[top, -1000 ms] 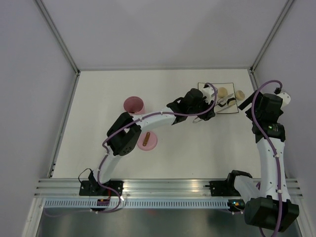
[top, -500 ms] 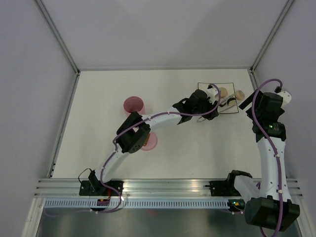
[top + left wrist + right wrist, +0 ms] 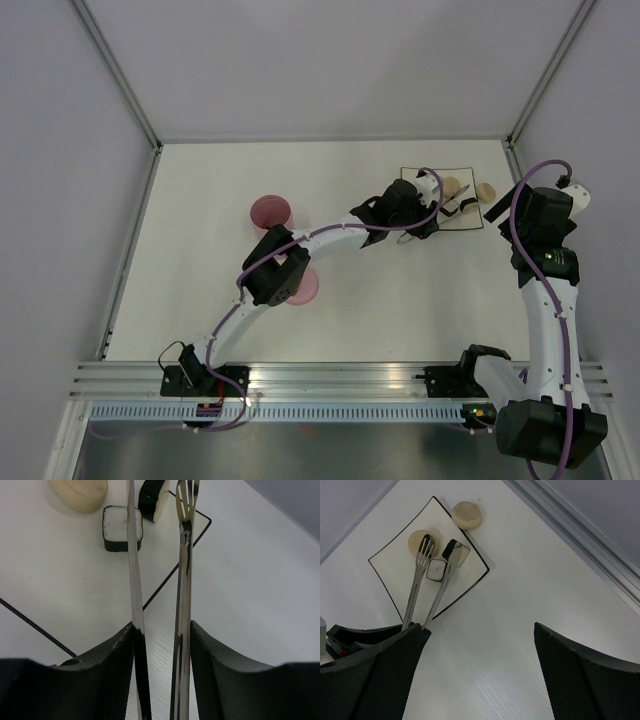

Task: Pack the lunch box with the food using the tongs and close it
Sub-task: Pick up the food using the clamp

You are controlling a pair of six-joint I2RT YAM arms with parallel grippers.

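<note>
Left wrist cam: the left claw (image 3: 161, 630) is pinched on the tongs (image 3: 133, 570), with both blades squeezed between its fingers and only a narrow gap left. The tips hang out over the plate (image 3: 75, 590). One cube (image 3: 122, 528) sits right at the left blade, partly behind it. A second cube (image 3: 154, 497) is tipped on its edge up by the tips, and a ball (image 3: 80, 492) lies just past them.

Right wrist cam: the right claw (image 3: 479, 630) is spread wide with nothing in it, just watching. From here the first cube looks like it's between the two blades, so I can't say for sure whether it's bracketed yet. A second ball (image 3: 466, 515) is off the plate, just beside its edge.

Top cam: the tub (image 3: 270, 212) is well off to the left, open. Its lid (image 3: 308, 286) is half hidden under the elbow of the left arm (image 3: 330, 235). Over the last second that arm has stretched out, the elbow has slid over the lid, and the tongs have pushed further onto the plate. I reckon it's lining up a grab. All four pieces are still out by the plate, so the packing hasn't really got going.
</note>
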